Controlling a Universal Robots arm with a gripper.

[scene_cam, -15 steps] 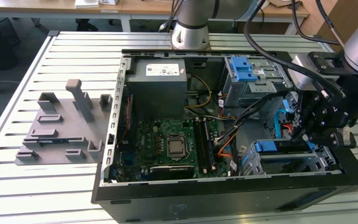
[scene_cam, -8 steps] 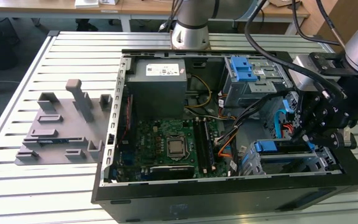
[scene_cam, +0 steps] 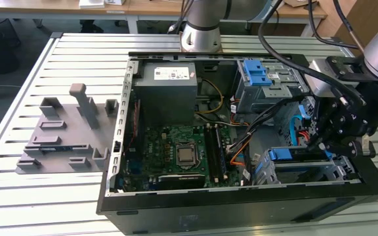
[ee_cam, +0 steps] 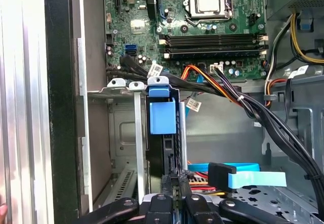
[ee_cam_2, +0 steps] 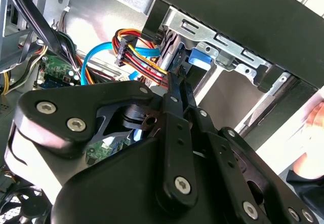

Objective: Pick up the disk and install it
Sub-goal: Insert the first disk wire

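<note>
The disk stands edge-on in the metal drive bay of the open computer case, its blue plastic rail tab at the far end. My gripper is shut on the disk's near end, its dark fingers close together. In the second wrist view the gripper reaches toward the blue tab under the bay's frame. In the exterior view the gripper hangs over the drive bay at the case's near right corner, with the disk's blue rail showing in the bay.
Bundles of black, orange and blue cables run close beside the bay. The motherboard and grey power-supply box fill the case. A second blue-tabbed cage sits further back. A grey plastic stand lies on the exterior view's left.
</note>
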